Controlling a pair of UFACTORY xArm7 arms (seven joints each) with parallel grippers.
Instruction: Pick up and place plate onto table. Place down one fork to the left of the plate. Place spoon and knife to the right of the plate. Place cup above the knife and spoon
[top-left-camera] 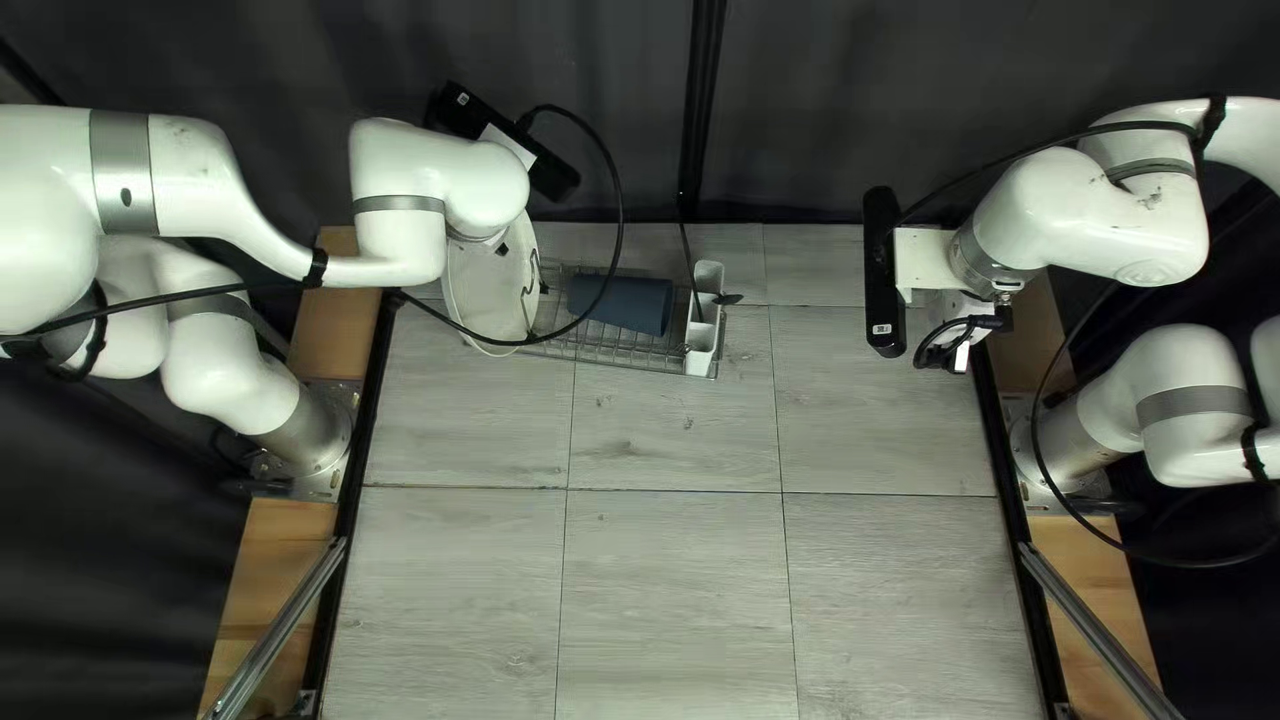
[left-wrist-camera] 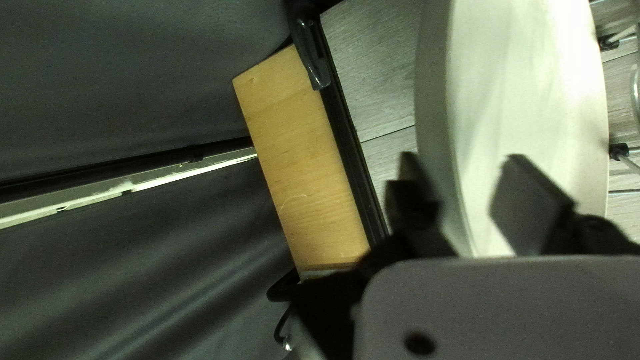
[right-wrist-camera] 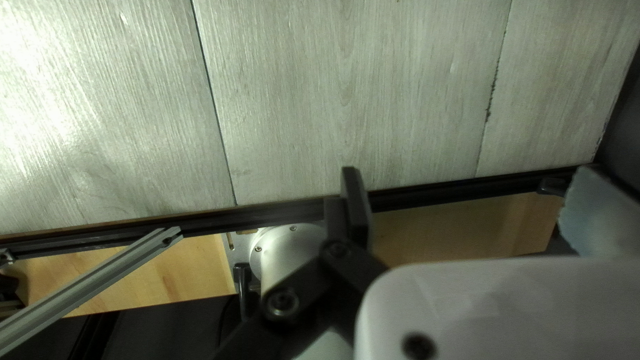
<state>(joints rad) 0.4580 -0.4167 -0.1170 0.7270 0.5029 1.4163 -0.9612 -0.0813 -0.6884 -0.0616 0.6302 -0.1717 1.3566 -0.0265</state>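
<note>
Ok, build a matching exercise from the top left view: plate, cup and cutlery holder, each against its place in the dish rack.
Things:
1. white plate
2. dark blue cup
3. white cutlery holder

Places in the wire dish rack, top left view:
A. lying on its side, in the middle
B. at the right end
C. upright on its edge, at the left end

Pairs: 1-C, 2-A, 3-B

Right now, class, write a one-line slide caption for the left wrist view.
Left gripper clamps the white plate by its rim, near the table edge.
</note>
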